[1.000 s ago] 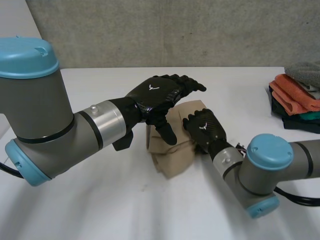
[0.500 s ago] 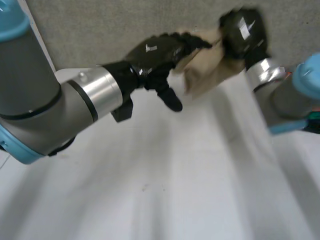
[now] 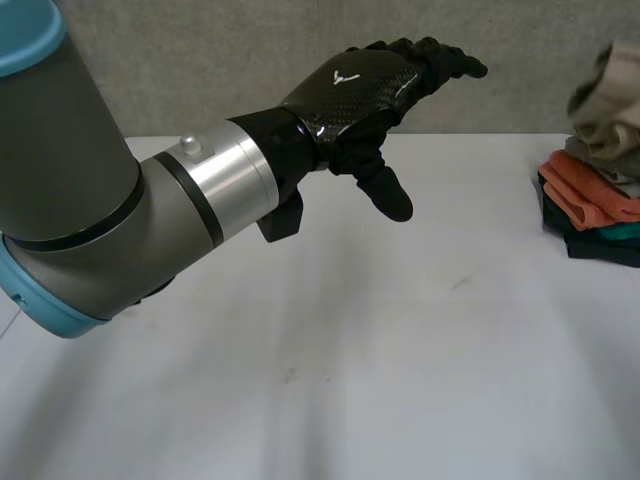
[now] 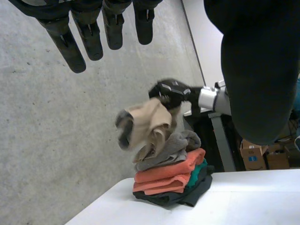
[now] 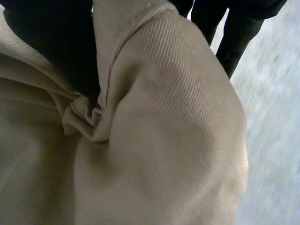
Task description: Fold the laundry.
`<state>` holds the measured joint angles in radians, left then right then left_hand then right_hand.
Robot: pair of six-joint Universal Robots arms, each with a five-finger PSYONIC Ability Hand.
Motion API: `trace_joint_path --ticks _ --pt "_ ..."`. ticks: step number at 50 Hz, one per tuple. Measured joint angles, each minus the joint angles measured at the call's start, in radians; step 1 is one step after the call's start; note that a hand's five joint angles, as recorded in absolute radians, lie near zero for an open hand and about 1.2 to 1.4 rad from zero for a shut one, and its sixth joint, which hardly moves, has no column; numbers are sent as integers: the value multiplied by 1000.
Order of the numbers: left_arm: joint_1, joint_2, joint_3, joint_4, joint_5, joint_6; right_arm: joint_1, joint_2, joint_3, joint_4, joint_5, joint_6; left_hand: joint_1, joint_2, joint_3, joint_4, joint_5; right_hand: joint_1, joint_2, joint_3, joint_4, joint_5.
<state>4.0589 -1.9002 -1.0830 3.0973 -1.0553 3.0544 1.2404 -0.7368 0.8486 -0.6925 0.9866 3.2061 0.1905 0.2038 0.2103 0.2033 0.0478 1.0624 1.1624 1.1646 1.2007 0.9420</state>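
Right hand: fingers (image 5: 236,35) and thumb are closed into the beige cloth (image 5: 164,122), which bunches in a tight knot of creases against the palm. The right hand (image 4: 169,90) holds the cloth in the air, directly over the stack of folded laundry (image 4: 171,185). The cloth's lower folds hang close to the grey towel (image 4: 164,152) that tops the stack; contact cannot be confirmed.

Left hand: fingers (image 4: 65,42) straight and slightly spread, thumb apart from them, holding nothing. The left hand (image 3: 350,85) is raised above the white table (image 3: 350,350), well apart from the stack.

Handling, as judged: the cloth is a fine twill, light, soft and limp. It sags wherever unsupported and its folds will open if it is gripped by a bunch. Best taken along a folded edge or supported flat from beneath, then lowered squarely.

Views compared: the right wrist view supplies the weave and the pinch at close quarters. The left wrist view supplies the cloth's position relative to the stack and the order of layers: grey towel, orange towels (image 4: 166,174), then teal and dark items. The head view supplies the bare table beneath the left arm.
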Motion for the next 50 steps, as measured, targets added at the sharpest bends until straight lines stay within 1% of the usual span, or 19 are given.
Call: trace_joint_path --ticks 6,11,16,20,21,24,25,26,27,29,30,36,39,41,44,45,46,48,50 --pt "-4 -3 -15 0 0 4 -108 118 46 -48 -165 10 0 0 0 0 0 0 0 0 0 32" --pt "-6 -3 -21 -1 -1 4 -144 152 84 -82 -266 11 0 0 0 0 0 0 0 16 1 72" --pt "-10 -2 -24 -1 -1 2 -150 156 99 -101 -310 10 0 0 0 0 0 0 0 16 1 86" --pt "-16 1 -25 -2 -2 0 -148 145 106 -104 -308 10 0 0 0 0 0 0 -4 10 -5 85" --pt "-18 2 -25 -2 -2 0 -147 139 109 -101 -301 10 0 0 0 0 0 -1 -24 -14 -35 52" --pt "-23 5 -25 -2 -2 0 -146 108 125 -77 -265 10 0 0 0 0 0 -241 -354 -346 -367 -276" --pt "-25 5 -25 -2 -2 0 -146 96 131 -66 -250 9 0 0 0 0 0 -351 -473 -461 -475 -381" --pt "-27 7 -25 -2 -2 0 -145 71 145 -42 -222 8 0 0 0 0 0 -581 -706 -671 -682 -574" --pt "-29 8 -25 -2 -2 0 -146 53 155 -22 -202 6 0 0 0 0 0 -696 -812 -798 -818 -696" --pt "-33 10 -25 -2 -2 0 -150 6 178 33 -159 3 0 0 0 0 0 -823 -932 -930 -960 -868" --pt "-33 10 -25 -2 -2 0 -152 -1 182 42 -154 2 0 0 0 0 0 -828 -941 -941 -969 -880" --pt "-43 18 -26 -3 -2 0 -200 -138 240 257 -90 -55 0 0 0 0 0 -828 -948 -952 -987 -899" --pt "-45 24 -29 -3 -3 0 -230 -187 248 361 -73 -120 0 0 0 0 0 -828 -948 -952 -987 -899" --pt "-46 31 -36 -2 -4 0 -265 -220 236 458 -35 -201 0 0 0 0 0 -828 -948 -952 -987 -899" --pt "-46 43 -46 -1 -5 1 -302 -249 193 570 62 -322 0 0 0 0 0 -828 -948 -952 -987 -899" --pt "-46 50 -50 -1 -6 1 -314 -261 163 621 136 -394 0 0 0 0 0 -828 -948 -952 -987 -899" --pt "-45 52 -52 -1 -7 1 -317 -264 150 638 167 -422 0 0 0 0 0 -828 -948 -952 -987 -899" --pt "-44 64 -56 0 -15 1 -313 -278 108 678 287 -520 0 0 0 0 0 -828 -948 -952 -987 -899" --pt "-43 73 -58 0 -25 0 -288 -290 95 673 354 -565 0 0 0 0 0 -828 -948 -952 -987 -899"
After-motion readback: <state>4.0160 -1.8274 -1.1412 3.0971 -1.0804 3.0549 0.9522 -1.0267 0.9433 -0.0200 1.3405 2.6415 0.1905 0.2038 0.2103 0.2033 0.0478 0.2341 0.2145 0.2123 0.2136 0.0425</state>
